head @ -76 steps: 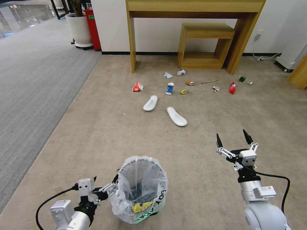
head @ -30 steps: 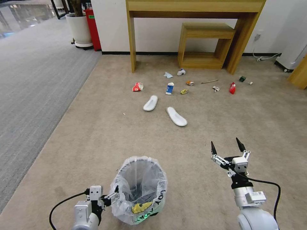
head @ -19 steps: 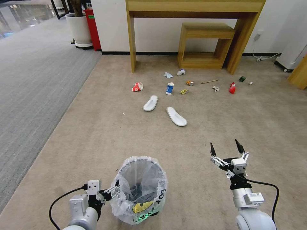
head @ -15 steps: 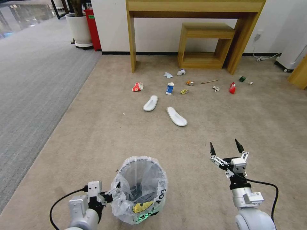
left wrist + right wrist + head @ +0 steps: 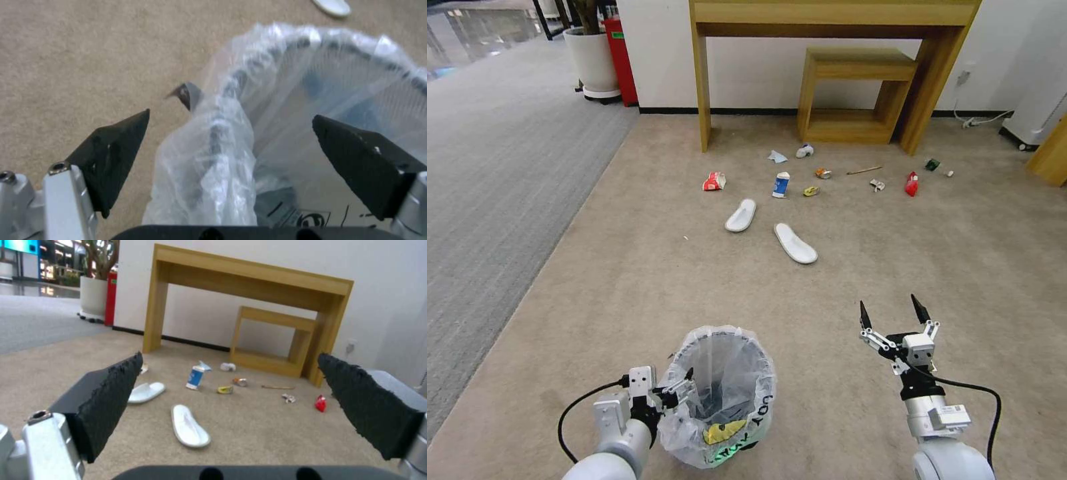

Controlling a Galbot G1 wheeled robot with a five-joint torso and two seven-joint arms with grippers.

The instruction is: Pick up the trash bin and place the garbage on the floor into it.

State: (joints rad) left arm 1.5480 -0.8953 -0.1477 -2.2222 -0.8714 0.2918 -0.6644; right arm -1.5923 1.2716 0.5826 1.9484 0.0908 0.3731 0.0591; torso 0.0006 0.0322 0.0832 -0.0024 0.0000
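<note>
Fingers apart, left claw (image 5: 231, 133) straddles the bagged rim of the trash bin (image 5: 720, 393) standing on the floor (image 5: 647, 300). Right claw (image 5: 892, 312) hovers spread; garbage (image 5: 780, 185) lies well ahead.

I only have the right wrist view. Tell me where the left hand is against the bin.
Observer: The left hand is open and straddles the bin's rim, one finger outside, one inside.
Operator: Report whether the bin is off the floor.
Observer: It seems not; in the head view its base rests on the carpet.
Operator: Now place the other arm.
Observer: The right hand hangs open and empty to the bin's right, pointing toward the slippers.
</note>
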